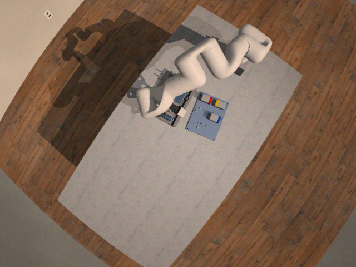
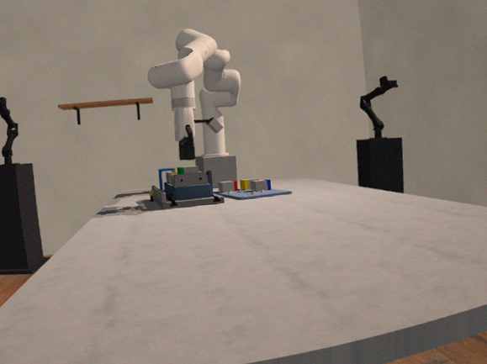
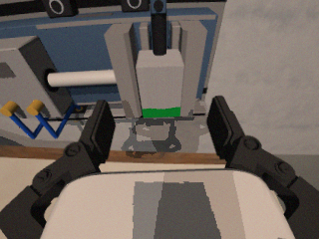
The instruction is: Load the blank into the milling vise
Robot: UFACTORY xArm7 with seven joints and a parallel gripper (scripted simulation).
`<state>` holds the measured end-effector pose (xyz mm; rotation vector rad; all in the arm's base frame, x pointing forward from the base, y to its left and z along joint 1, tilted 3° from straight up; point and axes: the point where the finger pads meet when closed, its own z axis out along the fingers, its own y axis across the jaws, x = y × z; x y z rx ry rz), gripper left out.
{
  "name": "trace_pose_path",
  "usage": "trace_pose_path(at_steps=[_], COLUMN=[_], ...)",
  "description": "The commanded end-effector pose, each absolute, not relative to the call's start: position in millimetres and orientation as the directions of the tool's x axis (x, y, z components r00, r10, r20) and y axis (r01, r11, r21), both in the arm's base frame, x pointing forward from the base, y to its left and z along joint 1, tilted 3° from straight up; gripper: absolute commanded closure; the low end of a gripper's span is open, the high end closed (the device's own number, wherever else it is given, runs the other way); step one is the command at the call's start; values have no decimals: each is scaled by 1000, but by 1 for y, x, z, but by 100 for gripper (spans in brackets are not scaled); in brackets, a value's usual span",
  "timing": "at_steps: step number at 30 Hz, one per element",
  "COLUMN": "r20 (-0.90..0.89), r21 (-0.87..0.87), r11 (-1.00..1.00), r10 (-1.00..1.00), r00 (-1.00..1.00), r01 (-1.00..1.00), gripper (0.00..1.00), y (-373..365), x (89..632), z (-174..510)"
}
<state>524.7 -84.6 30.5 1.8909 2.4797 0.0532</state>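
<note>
my gripper: fingers spread wide, empty, above vise.
green-end blank: straight below me, btwn jaws; long axis runs to work stop, green end nearest me.

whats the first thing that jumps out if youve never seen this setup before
Most striking is the white arm bent over the blue vise at the far end of the long grey table. Its gripper hangs open and empty above the green-ended blank, which sits between the vise jaws. Beside the vise, three blanks with red, yellow and blue ends lie on the infeed plate.
</note>
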Motion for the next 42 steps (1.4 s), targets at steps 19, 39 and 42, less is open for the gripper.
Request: trace_pose_path(at_steps=[19,39,42], r20=[-1,-1,-1], r21=[48,47,47], r11=[265,265,265], r10=[964,964,964], r00=[-265,-265,-265], r01=[963,963,963], gripper=[0,0,0], y=[-86,-86,-86], x=[523,523,523], z=[109,116,115])
